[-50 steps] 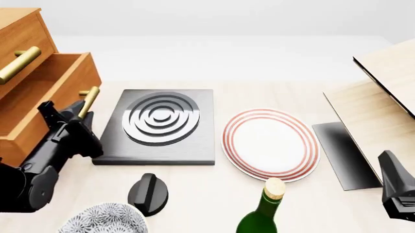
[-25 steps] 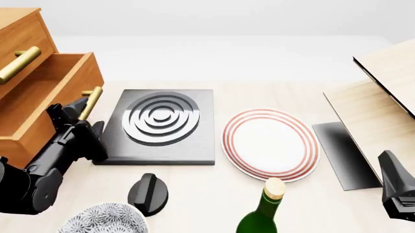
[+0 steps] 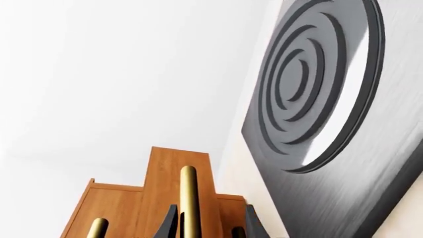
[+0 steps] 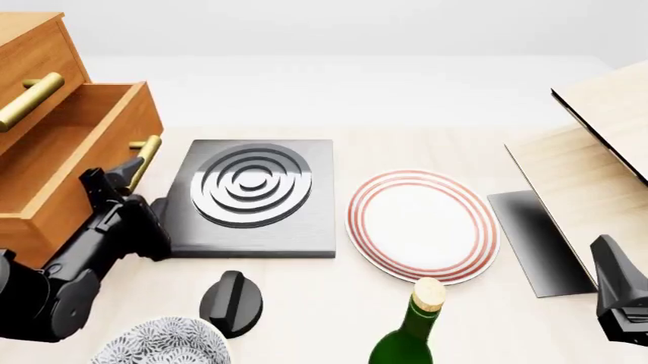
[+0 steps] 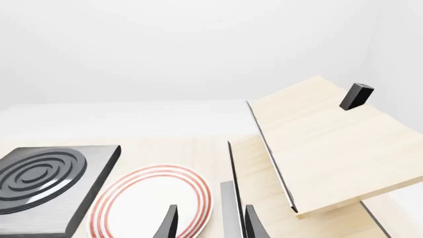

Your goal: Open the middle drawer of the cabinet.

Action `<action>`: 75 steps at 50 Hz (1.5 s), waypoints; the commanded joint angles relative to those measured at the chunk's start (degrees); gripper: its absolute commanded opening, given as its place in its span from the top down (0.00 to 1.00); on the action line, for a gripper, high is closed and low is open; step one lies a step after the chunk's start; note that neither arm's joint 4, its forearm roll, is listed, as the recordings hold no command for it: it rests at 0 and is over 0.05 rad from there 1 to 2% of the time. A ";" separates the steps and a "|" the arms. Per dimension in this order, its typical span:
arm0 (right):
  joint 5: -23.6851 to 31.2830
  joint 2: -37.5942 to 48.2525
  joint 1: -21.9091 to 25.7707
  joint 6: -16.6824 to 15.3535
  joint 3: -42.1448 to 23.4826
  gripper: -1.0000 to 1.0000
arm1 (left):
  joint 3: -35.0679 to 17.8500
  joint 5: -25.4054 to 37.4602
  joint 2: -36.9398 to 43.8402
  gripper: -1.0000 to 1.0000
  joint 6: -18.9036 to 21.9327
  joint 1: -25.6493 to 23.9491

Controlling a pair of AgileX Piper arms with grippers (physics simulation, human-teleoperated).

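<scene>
The orange-brown cabinet (image 4: 30, 45) stands at the far left of the front view. Its middle drawer (image 4: 96, 148) is pulled well out, with its brass bar handle (image 4: 148, 158) facing the table. My left gripper (image 4: 115, 176) is at that handle's near end. In the left wrist view the handle (image 3: 188, 198) runs between the fingers of the left gripper (image 3: 211, 219), close to one finger and with a gap to the other, so the gripper is open. My right gripper (image 5: 208, 220) hangs open over the table at the near right (image 4: 612, 280), holding nothing.
A black ringed burner slab (image 4: 251, 193) lies right beside the left arm. Further right are a red-rimmed plate (image 4: 423, 224), a dark mat (image 4: 536, 243) and a pale board structure (image 4: 597, 152). A black knob (image 4: 231, 302), patterned bowl (image 4: 162, 345) and green bottle (image 4: 410, 334) sit near the front edge.
The left arm has drawn back toward the near right, and the middle drawer with its handle has edged slightly further out. The right arm has not moved.
</scene>
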 commanded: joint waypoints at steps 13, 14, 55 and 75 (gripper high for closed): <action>-0.44 -0.12 0.28 -0.32 0.32 0.00 | 2.98 0.00 -4.95 0.00 -2.27 -2.72; -0.43 -0.12 0.30 -0.33 0.32 0.00 | 3.17 0.00 -5.30 0.00 -2.27 -2.83; -0.43 -0.12 0.29 -0.32 0.32 0.00 | 15.73 0.00 -24.75 0.00 -6.14 -9.89; -0.43 -0.12 0.29 -0.32 0.32 0.00 | 16.36 0.38 -33.32 0.00 -11.54 -13.31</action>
